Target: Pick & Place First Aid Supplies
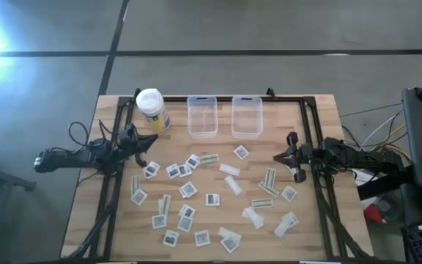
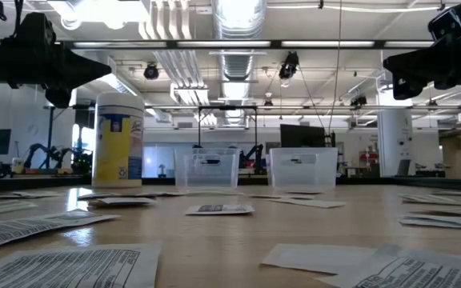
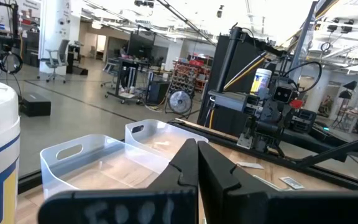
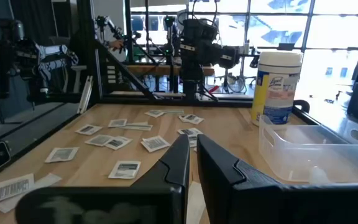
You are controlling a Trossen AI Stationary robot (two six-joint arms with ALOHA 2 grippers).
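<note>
My left end effector [image 1: 148, 144] hangs over the left side of the desk [image 1: 313, 227], in the left middle of the high view, and its two fingers [image 3: 219, 177] are pressed together with nothing between them. My right end effector [image 1: 284, 155] hangs over the right side of the desk, in the right middle of the same view; its fingers [image 4: 219, 168] stand almost together, with only a thin gap, and they hold nothing. In the low view both end effectors show at the upper corners of the frame, well above the wood. The first aid supplies [image 1: 211, 199] lie spread flat on the desk between my two arms, filling the centre and the lower half of the high view: many square white packets with a dark printed patch [image 1: 187, 190], some narrow greenish strips [image 1: 209, 158] and some plain white strips [image 1: 229, 169]. None of them is touched by my fingers. Two clear bins [image 1: 202, 116] stand side by side near the top edge of the desk, in the upper centre of the frame, just beside each other but apart. The yellow container with a white lid [image 1: 152, 108] stands upright to the left of the bins, close to my left end effector. In the low view the nearest packets [image 2: 218, 210] lie flat in the lower part of the frame, in front of the bins.
</note>
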